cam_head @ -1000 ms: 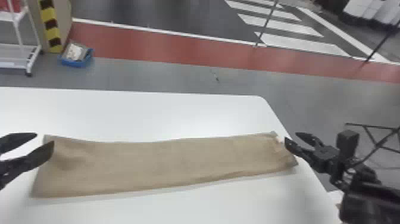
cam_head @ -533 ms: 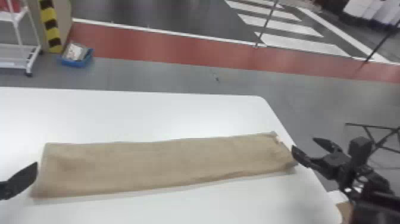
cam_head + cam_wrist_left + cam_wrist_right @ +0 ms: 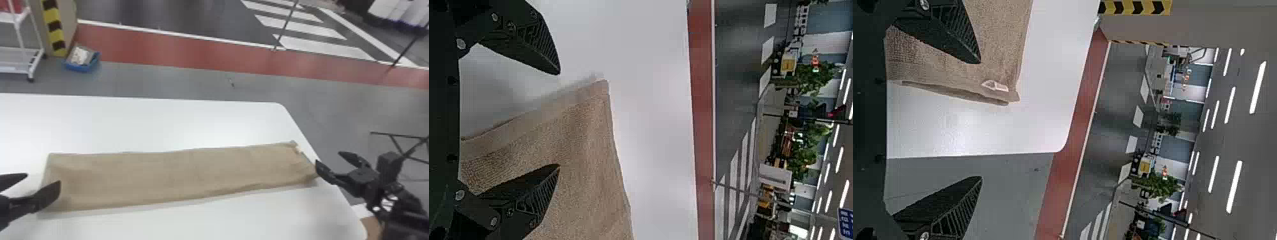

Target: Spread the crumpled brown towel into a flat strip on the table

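White, round-cornered counter carrying long brown cloth towel, lying mostly flat; ends sitting by black left gripper and black right gripper, both jaws gaping wide.

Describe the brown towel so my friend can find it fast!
Look for the big white table. Lying across it, nearly to its right edge, is the towel, a long, flat strip with a small white patch at its right end. It's brown cloth, unlike the black left end effector and right end effector near its two ends.
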Available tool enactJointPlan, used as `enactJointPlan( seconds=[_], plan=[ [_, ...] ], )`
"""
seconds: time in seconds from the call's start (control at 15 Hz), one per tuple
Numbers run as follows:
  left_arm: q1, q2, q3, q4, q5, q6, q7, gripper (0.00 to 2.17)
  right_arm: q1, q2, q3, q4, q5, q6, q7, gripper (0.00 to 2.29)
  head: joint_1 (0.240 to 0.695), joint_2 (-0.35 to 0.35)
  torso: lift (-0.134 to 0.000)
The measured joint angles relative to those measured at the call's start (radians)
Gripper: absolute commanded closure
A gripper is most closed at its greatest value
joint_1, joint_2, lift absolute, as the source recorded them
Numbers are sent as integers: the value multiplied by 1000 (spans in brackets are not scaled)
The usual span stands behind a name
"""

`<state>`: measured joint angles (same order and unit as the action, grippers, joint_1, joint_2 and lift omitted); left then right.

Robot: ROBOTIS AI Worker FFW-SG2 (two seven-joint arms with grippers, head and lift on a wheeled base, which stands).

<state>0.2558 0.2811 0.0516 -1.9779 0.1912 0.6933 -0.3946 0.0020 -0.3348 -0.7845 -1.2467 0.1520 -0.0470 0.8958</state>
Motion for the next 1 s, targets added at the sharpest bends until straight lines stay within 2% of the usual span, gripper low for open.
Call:
enactJointPlan(
  seconds=[0.2,0.33,0.53,0.67,1.0],
  plan=[
    [-22,-2,-28,30,-27,2,8,333,1,-1,-1,1,0,-5,0,60,695,-350,-124],
    [-30,-2,-34,38,-45,2,8,535,1,-1,0,1,0,-9,0,60,695,-350,-124],
    [-40,-2,-35,44,-54,5,13,539,1,-1,1,1,0,-16,0,63,695,-350,-124],
    [-50,-2,-43,46,-67,12,12,643,1,-1,2,1,0,-19,0,63,695,-350,-124],
    [-67,-2,-63,47,-103,35,12,728,-1,-4,1,1,-1,-22,0,63,695,-350,-124]
  ],
)
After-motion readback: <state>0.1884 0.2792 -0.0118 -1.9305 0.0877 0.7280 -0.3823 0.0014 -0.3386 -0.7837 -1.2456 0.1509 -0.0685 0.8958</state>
